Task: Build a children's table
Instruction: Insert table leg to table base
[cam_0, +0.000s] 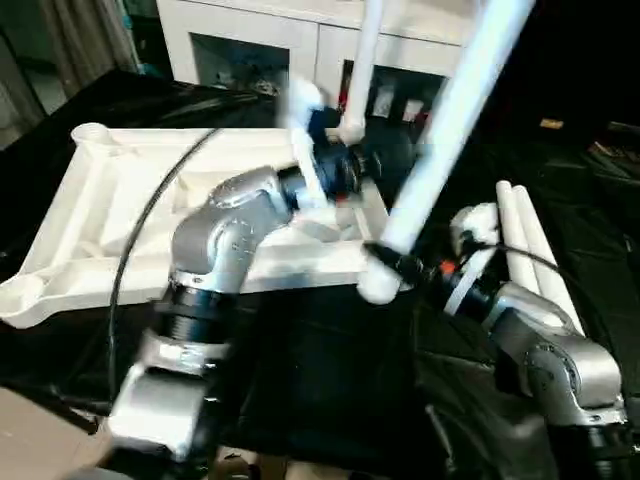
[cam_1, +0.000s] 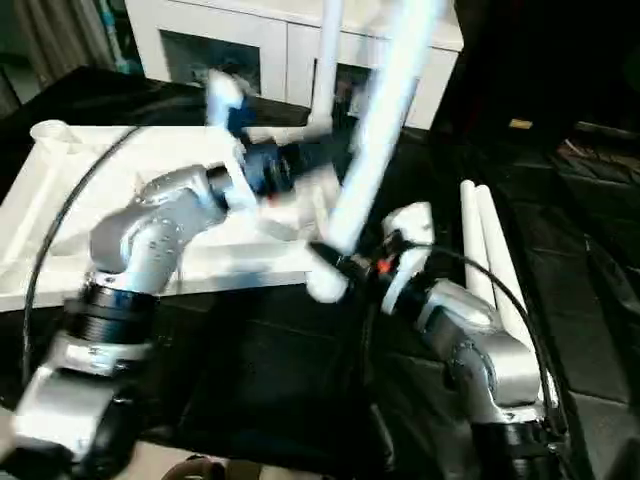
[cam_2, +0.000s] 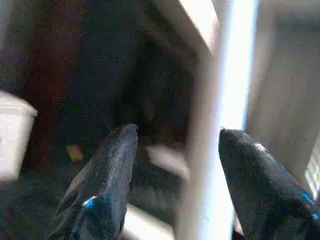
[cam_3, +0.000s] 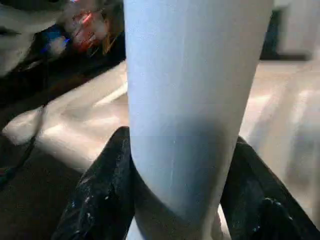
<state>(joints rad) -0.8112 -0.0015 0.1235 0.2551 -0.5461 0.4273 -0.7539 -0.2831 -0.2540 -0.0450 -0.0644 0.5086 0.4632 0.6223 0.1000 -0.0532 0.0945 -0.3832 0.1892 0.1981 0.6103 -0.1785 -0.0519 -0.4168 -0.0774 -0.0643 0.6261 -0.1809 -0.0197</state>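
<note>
The children's table top (cam_0: 120, 215) lies upside down, ribs up, on the black sheet. One white leg (cam_0: 362, 60) stands upright in its far right corner socket. My left gripper (cam_2: 177, 132) is open around a second leg, which runs closer to one finger (cam_2: 260, 185) than the other. My right gripper (cam_3: 181, 137) is shut on the same pale-blue leg (cam_0: 455, 120). This leg leans to the right, with its lower end at the near right corner socket (cam_0: 378, 287). Two more legs (cam_0: 522, 240) lie side by side on the sheet to the right.
The big black-sheeted work table (cam_0: 330, 380) carries everything. A white glass-door cabinet (cam_0: 250, 45) stands behind it. A black cable (cam_0: 150, 215) loops from my left arm over the table top. A small yellow piece (cam_0: 551, 124) lies far right on the dark surface.
</note>
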